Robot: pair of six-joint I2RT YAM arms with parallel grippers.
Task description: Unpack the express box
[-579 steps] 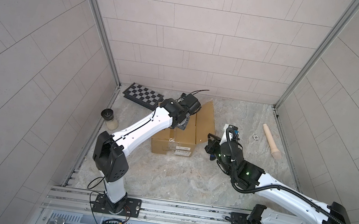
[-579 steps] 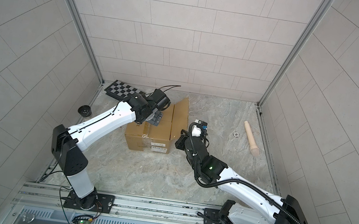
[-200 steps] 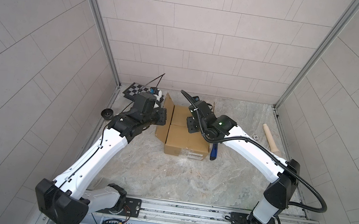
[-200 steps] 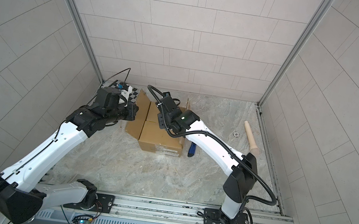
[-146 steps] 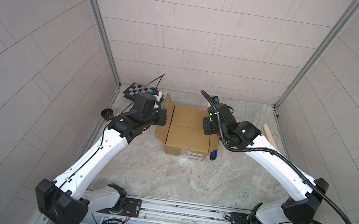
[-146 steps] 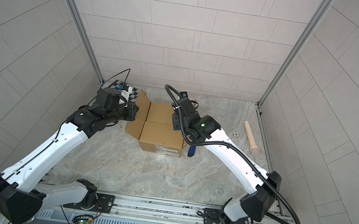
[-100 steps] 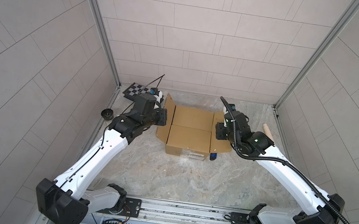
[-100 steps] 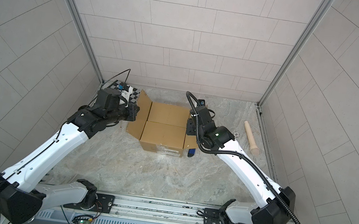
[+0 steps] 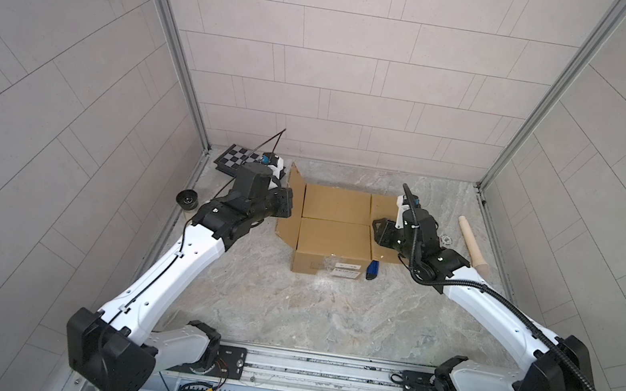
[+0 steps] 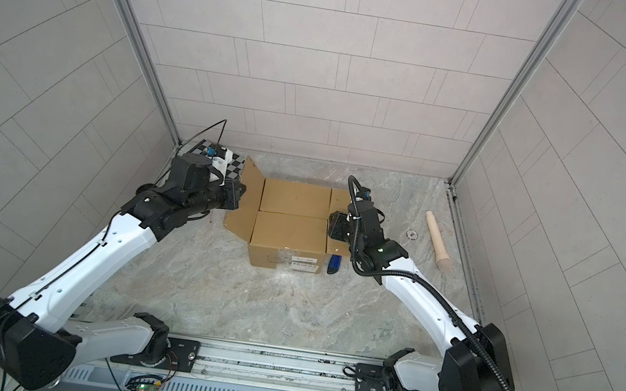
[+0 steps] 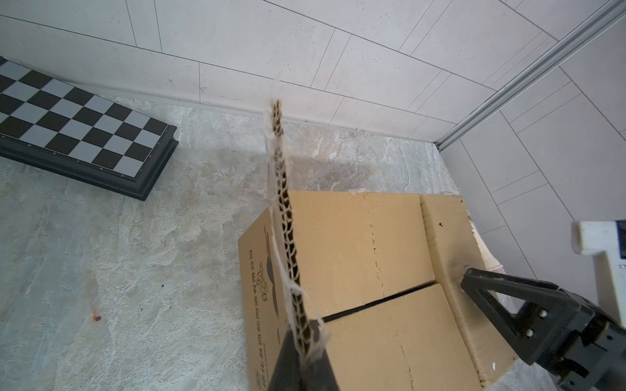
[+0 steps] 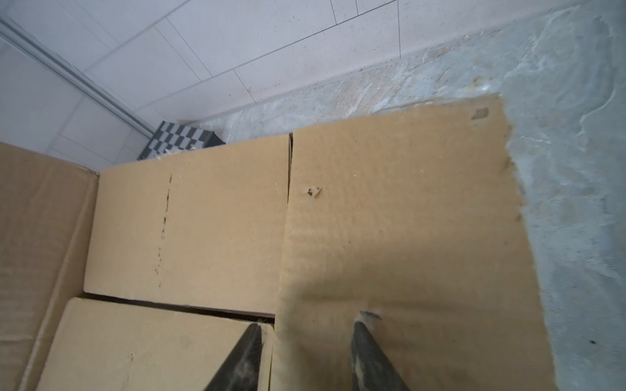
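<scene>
Now, your left gripper (image 11: 305, 333) clamped on raised flap (image 11: 283, 210) of express box (image 9: 335, 229); right gripper (image 12: 306, 330) half-open (gripping nothing), tips over opposite flap (image 12: 406, 220), box between both.

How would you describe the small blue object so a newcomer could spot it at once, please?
Find the express box, the brown carton with opened flaps in the middle of the floor. At its front right corner, beside the white label, lies the blue object. It is the only blue thing down there, far smaller than the pale wooden stick farther right.
</scene>
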